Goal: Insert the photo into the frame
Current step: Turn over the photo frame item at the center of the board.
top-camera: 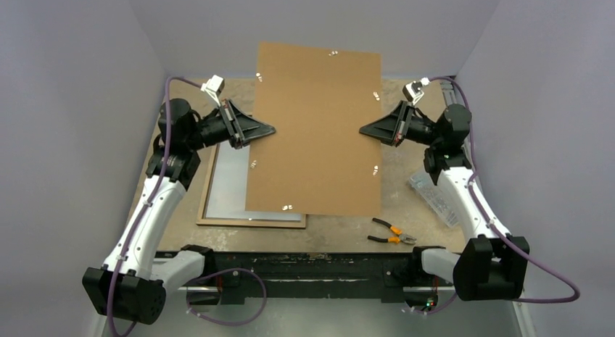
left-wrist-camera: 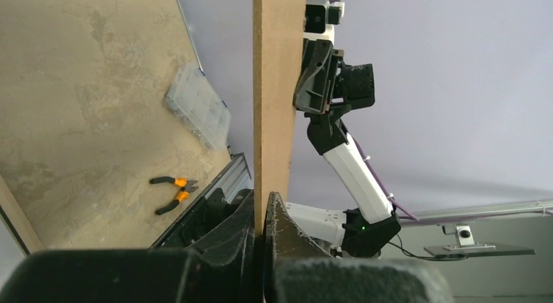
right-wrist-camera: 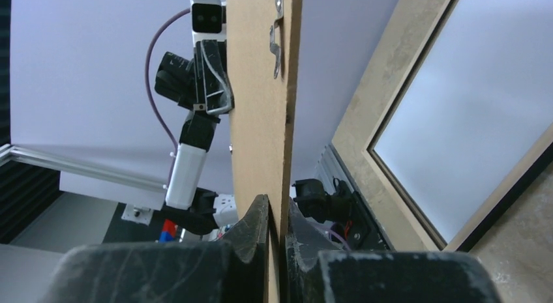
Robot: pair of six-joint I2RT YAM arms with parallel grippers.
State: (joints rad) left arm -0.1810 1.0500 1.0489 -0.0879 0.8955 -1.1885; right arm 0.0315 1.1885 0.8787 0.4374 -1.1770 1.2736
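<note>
The frame [top-camera: 250,222] is lying flat on the table [top-camera: 341,235] with its light wood back facing up. Inside its rails a pale sheet [top-camera: 228,181] is showing; whether that is the white reverse of the photo or only the clear pane cannot be told.

Above the frame's right part, a brown board [top-camera: 315,127] is hanging in the air, hiding that side of the frame and reaching beyond it toward the far wall and to the right. Small metal tabs [right-wrist-camera: 276,36] are sticking out along the board's edges.

The left gripper [top-camera: 270,130] is pinching the board's left edge above the frame, its jaws pressing tight on both faces in the left wrist view [left-wrist-camera: 263,218]. The right gripper [top-camera: 365,128] is clamping the opposite edge, to the right of the frame, with a finger lying against each face of the board in its own wrist view [right-wrist-camera: 279,215].

To the right of the frame, near the table's front edge, orange-handled pliers [top-camera: 391,232] are lying. Farther right of the frame a clear plastic box [top-camera: 435,196] is sitting beside the right arm.
</note>
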